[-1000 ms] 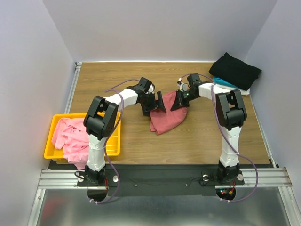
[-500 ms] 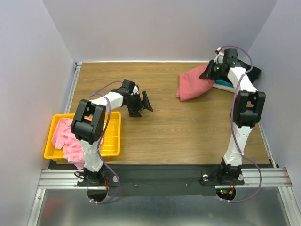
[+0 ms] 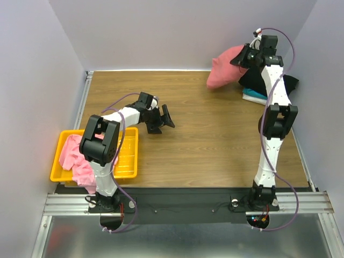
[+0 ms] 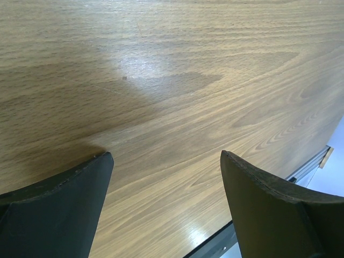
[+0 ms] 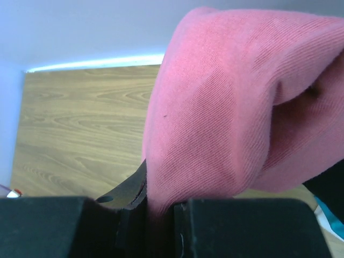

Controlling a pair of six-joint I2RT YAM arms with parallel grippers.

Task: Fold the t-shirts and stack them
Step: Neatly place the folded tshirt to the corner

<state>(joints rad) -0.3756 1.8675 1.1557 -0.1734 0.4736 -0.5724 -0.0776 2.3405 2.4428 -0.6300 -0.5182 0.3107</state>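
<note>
My right gripper (image 3: 243, 58) is raised high at the back right, shut on the folded dusty-red t-shirt (image 3: 224, 72), which hangs in the air to its left. In the right wrist view the red cloth (image 5: 226, 123) is pinched between the jaws and covers the upper right of the frame. Just right of it, the black t-shirt (image 3: 278, 85) lies folded on a small stack at the table's back right corner. A light pink t-shirt (image 3: 75, 158) is bunched in the yellow basket (image 3: 129, 161) at the front left. My left gripper (image 3: 161, 119) hovers open over bare wood, empty.
Under the black shirt lie a teal layer (image 3: 257, 94) and a white layer (image 3: 252, 100). Grey walls close the back and sides. A metal rail (image 3: 183, 203) runs along the near edge by the arm bases.
The right arm has carried the red shirt from the table's middle up and to the back right, now lifted clear of the wood. The left gripper stayed open and drew back slightly left.
</note>
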